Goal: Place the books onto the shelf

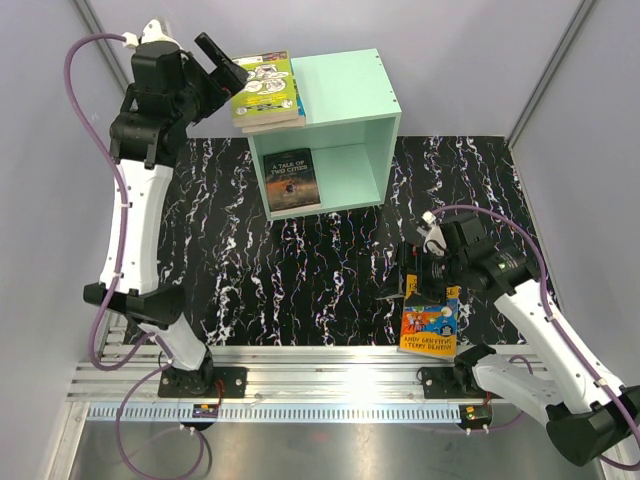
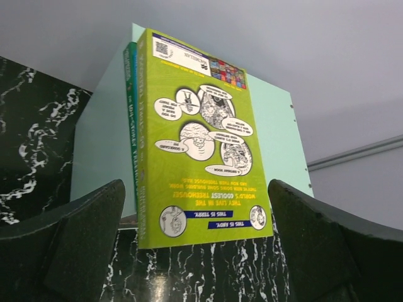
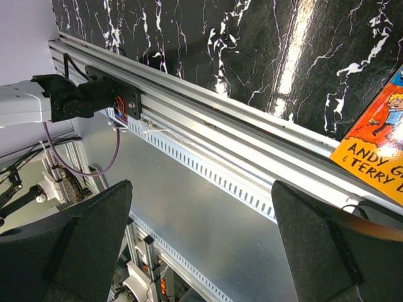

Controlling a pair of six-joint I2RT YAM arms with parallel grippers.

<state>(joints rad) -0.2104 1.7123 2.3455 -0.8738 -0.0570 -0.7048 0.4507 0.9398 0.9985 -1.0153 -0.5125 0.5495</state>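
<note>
My left gripper (image 2: 195, 211), fingers spread wide and holding nothing, faces the short end of the lime-green book (image 2: 195, 138), which lies flat on top of the shelf (image 1: 350, 85). A dark book (image 1: 292, 180) lies inside the shelf. My right gripper (image 3: 198, 211), spread and empty too, hangs beside the orange book (image 1: 430, 328), which lies flat on the table (image 1: 230, 250).

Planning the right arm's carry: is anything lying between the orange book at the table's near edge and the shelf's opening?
Nothing visible: the black mat between the orange book and the shelf is bare. Inside, A Tale of Two Cities fills only the left part.
</note>
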